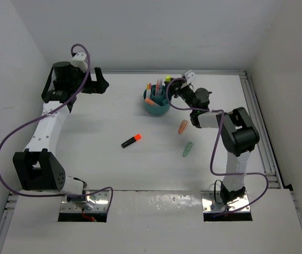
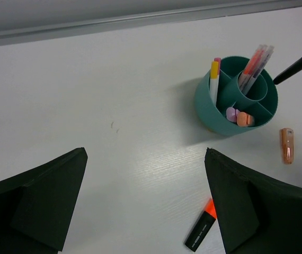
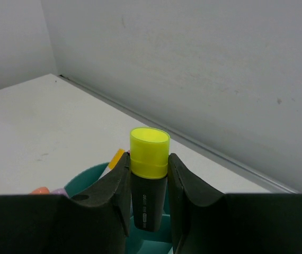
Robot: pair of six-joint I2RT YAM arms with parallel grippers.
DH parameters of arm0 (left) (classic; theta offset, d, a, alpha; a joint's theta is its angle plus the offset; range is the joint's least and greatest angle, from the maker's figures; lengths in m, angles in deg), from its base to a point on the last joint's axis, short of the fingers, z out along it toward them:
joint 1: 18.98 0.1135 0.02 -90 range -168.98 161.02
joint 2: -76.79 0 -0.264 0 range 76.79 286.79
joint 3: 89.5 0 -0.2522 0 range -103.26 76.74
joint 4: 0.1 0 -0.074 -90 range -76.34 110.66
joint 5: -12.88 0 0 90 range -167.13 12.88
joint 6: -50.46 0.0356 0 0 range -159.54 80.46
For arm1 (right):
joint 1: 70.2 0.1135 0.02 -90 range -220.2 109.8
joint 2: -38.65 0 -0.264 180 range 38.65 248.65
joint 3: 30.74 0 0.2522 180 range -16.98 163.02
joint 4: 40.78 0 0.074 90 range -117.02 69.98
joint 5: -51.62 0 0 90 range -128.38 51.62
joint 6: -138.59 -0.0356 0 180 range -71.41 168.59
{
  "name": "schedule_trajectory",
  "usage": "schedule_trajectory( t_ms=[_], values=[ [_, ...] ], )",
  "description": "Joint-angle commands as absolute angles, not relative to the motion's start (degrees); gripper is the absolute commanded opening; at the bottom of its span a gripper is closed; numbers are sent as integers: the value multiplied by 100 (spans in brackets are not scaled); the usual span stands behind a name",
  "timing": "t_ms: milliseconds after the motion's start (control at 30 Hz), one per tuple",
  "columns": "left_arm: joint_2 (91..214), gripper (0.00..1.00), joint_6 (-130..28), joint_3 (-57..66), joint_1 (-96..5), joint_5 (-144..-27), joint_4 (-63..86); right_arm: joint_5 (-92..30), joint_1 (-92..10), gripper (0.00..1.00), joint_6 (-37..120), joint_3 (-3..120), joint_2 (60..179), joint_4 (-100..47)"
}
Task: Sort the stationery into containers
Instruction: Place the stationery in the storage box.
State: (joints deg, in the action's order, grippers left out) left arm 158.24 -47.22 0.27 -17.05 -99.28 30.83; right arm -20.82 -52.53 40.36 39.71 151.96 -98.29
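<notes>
Black-yellow marker (image 3: 148,182) clamped in right gripper (image 3: 149,166), extended over teal cup (image 1: 156,110); left gripper (image 2: 145,174) gapes.

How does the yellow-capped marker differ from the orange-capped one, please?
The yellow-capped marker is clamped in the right gripper over the teal cup; the orange-capped marker lies loose on the table. The yellow-capped marker is raised, cap away from the cup; the orange-capped marker lies flat. Both have stubby black bodies.
</notes>
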Motion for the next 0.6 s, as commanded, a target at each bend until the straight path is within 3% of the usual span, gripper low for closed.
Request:
schedule_trajectory(
  t_ms=[0,500,567],
  values=[
    [15791,100,-4596,-237,-1634,-9866,3045,-1904,-5236,0,3927,4076,15325,-10419],
    [15826,100,-4350,-219,-1626,-9778,3229,-1544,-5227,0,4393,3883,15914,-11560],
    [15835,100,-4323,-236,-1626,-9769,3256,-1561,-5209,8,4524,3857,15976,-11684]
  ],
)
